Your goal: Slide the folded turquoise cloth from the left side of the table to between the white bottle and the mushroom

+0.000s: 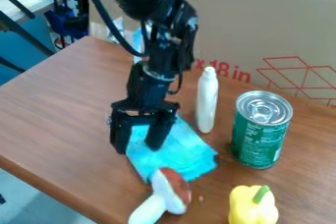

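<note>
a black gripper [138, 148], its fingers parted, hangs over the near-left part of a blue cloth [183, 153] on a wooden table [59, 100]; whether it touches the fabric cannot be told. a clean pinch here would call for fingertips low on both sides of a raised fold, closing gently without scraping the wood. a straight lift would best spare the white bottle [207, 101] and green can [258, 137] beyond, and the toy mushroom [172, 192] at the cloth's near edge.
</note>
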You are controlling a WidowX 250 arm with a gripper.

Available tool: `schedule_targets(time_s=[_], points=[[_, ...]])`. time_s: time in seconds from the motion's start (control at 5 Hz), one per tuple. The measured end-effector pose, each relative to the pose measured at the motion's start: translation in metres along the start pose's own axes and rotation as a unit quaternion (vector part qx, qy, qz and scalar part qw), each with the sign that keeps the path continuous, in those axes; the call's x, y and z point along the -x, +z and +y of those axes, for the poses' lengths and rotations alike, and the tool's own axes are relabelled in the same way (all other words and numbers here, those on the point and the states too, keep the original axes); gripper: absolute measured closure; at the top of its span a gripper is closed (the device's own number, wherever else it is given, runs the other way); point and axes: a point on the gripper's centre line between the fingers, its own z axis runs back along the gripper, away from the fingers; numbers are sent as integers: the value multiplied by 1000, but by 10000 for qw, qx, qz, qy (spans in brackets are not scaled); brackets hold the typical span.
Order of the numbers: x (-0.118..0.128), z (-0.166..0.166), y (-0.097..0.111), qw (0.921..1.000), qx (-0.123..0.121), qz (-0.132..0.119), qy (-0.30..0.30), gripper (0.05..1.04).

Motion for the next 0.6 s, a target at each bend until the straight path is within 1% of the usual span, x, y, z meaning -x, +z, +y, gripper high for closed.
schedule_targets(time_s=[0.2, 0.4, 0.6], points=[[0, 20, 10, 9999, 13, -86, 81, 82], [-7, 43, 21, 9995, 195, -229, 136, 83], [-19, 64, 37, 9975, 509, -342, -362, 83]])
